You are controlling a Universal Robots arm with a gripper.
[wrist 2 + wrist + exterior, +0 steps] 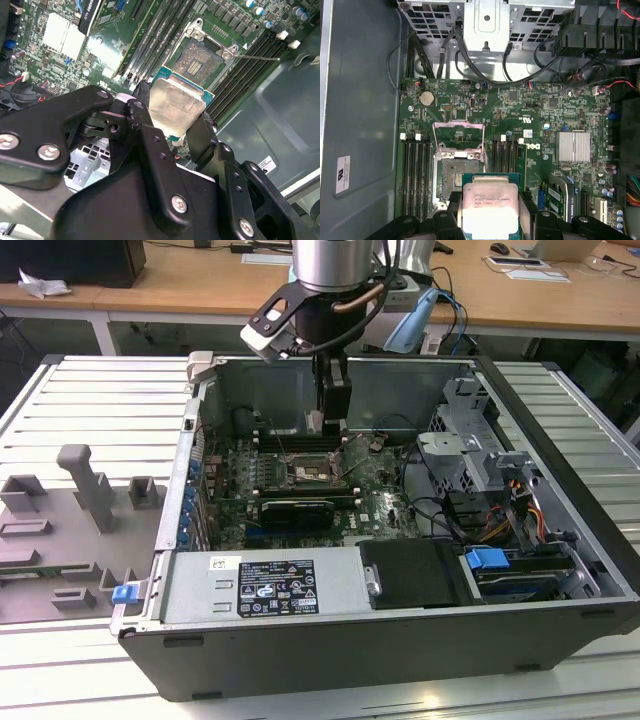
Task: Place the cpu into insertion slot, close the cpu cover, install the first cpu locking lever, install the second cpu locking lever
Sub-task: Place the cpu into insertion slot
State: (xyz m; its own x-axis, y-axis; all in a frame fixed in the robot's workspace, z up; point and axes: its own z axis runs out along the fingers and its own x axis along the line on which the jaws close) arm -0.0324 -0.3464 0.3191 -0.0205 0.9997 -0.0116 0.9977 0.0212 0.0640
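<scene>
My gripper (490,214) is shut on the cpu (490,202), a silver-topped square chip with a green edge, clamped by its sides between the black fingers (451,210). The second wrist view has the cpu (176,106) tilted in the gripper (172,114), a little short of the insertion slot (202,57). The insertion slot (456,176) lies uncovered, its dark pin field exposed. The cpu cover (459,131) is swung back open beyond it. A thin locking lever (256,58) sticks out beside the slot. In the exterior view the gripper (331,405) hangs inside the case above the insertion slot (308,472).
The open computer case (560,530) lies on a slatted metal table. Memory slots (414,172) flank the socket. A black graphics card (297,510), a power supply (262,585), a drive cage (465,450) with cables and a heatsink (574,146) surround it. Grey fixtures (88,488) stand at the exterior view's left.
</scene>
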